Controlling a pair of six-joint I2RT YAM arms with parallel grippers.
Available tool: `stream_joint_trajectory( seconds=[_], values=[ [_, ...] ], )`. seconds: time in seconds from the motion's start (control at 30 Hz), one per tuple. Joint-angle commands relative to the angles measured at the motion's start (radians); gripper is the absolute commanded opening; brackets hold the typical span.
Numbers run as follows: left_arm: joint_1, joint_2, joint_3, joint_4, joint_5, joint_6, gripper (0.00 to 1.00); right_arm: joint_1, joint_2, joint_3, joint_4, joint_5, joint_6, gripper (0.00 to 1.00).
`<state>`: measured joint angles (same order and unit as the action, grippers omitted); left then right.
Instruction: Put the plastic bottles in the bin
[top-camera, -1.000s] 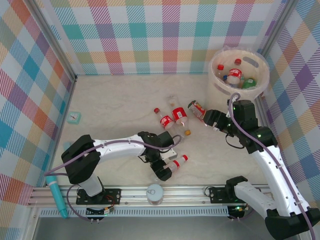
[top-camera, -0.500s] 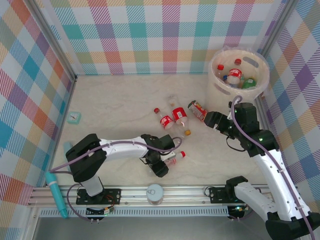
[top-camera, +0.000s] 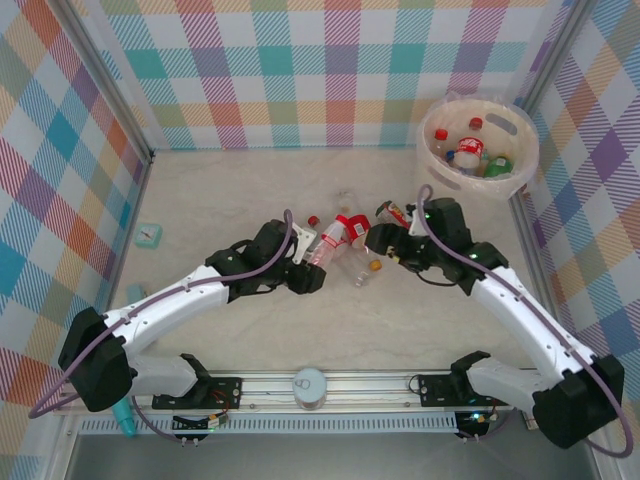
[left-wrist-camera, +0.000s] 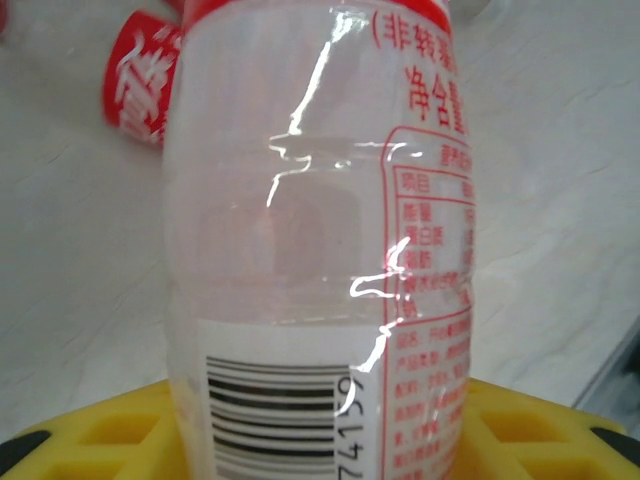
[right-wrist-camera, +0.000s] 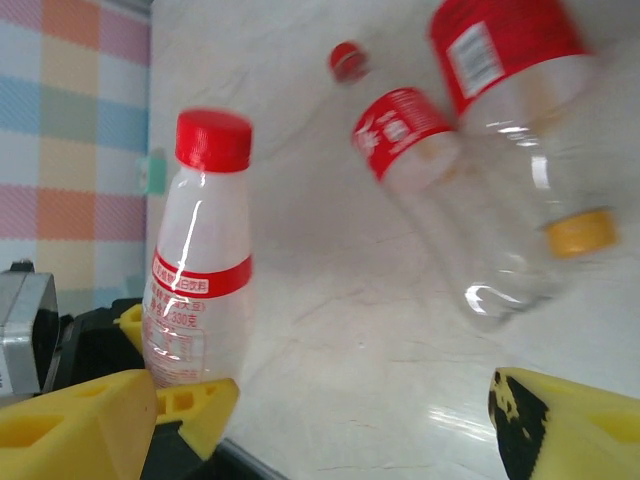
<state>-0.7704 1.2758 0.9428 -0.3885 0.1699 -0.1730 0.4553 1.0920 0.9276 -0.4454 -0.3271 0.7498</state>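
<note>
My left gripper (top-camera: 305, 264) is shut on a clear plastic bottle (top-camera: 323, 247) with a red cap and red label, held above the middle of the table. In the left wrist view that bottle (left-wrist-camera: 320, 250) stands between the yellow pads (left-wrist-camera: 110, 435). My right gripper (top-camera: 384, 242) hangs open just to its right, with nothing between its fingers (right-wrist-camera: 570, 420); its camera sees the held bottle (right-wrist-camera: 200, 280). On the table lie an orange-capped bottle (top-camera: 356, 238), a red-capped one (top-camera: 313, 221) and another (top-camera: 397, 214). The beige bin (top-camera: 436, 172) at the far right holds several bottles.
A small teal square (top-camera: 148, 234) lies near the left wall. A round white-grey can top (top-camera: 310, 385) sits on the front rail, and a teal stick (top-camera: 124, 424) lies at the front left. Plaid walls close in three sides.
The left gripper shut on the bottle near the front edge and carried it up and away to mid-table. The right gripper swung left from beside the bin toward the lying bottles.
</note>
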Motion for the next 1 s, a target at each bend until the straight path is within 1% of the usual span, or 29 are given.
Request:
stream_joint_trajectory(
  seconds=[0.0, 0.17, 0.3, 0.37, 0.43, 0.5, 0.63, 0.77, 0.8, 0.87, 0.9, 0.97],
  values=[
    [-0.001, -0.006, -0.018, 0.120, 0.115, -0.044, 0.51, 0.039, 0.057, 0.040, 0.163, -0.053, 0.028, 0.86],
    [-0.001, 0.011, -0.023, 0.185, 0.173, -0.084, 0.51, 0.060, 0.142, 0.095, 0.184, -0.027, 0.006, 0.87],
    [-0.001, 0.026, -0.030, 0.249, 0.213, -0.115, 0.51, 0.060, 0.202, 0.110, 0.240, -0.055, 0.017, 0.87],
    [-0.001, 0.041, -0.024, 0.267, 0.221, -0.123, 0.50, 0.064, 0.227, 0.132, 0.251, -0.068, 0.022, 0.86],
    [-0.001, 0.051, -0.019, 0.285, 0.203, -0.138, 0.50, 0.065, 0.242, 0.155, 0.243, -0.078, 0.019, 0.83],
    [-0.001, 0.058, -0.026, 0.324, 0.185, -0.158, 0.50, 0.066, 0.252, 0.174, 0.220, -0.078, 0.012, 0.74],
    [-0.001, 0.061, -0.053, 0.422, 0.187, -0.199, 0.50, 0.065, 0.264, 0.188, 0.197, -0.069, 0.010, 0.59],
    [-0.001, 0.083, -0.032, 0.430, 0.200, -0.199, 0.52, 0.065, 0.270, 0.214, 0.189, -0.064, 0.000, 0.48],
    [-0.001, 0.088, -0.027, 0.425, 0.199, -0.198, 0.55, 0.065, 0.268, 0.232, 0.170, -0.054, -0.011, 0.45],
    [-0.001, 0.088, -0.020, 0.417, 0.182, -0.195, 0.66, 0.063, 0.260, 0.275, 0.130, -0.027, -0.038, 0.42],
    [-0.001, 0.085, -0.022, 0.415, 0.162, -0.194, 0.76, 0.064, 0.253, 0.299, 0.108, -0.010, -0.054, 0.40],
    [0.000, 0.063, -0.035, 0.410, 0.104, -0.191, 0.99, 0.058, 0.243, 0.356, 0.061, 0.032, -0.094, 0.38]
  ],
)
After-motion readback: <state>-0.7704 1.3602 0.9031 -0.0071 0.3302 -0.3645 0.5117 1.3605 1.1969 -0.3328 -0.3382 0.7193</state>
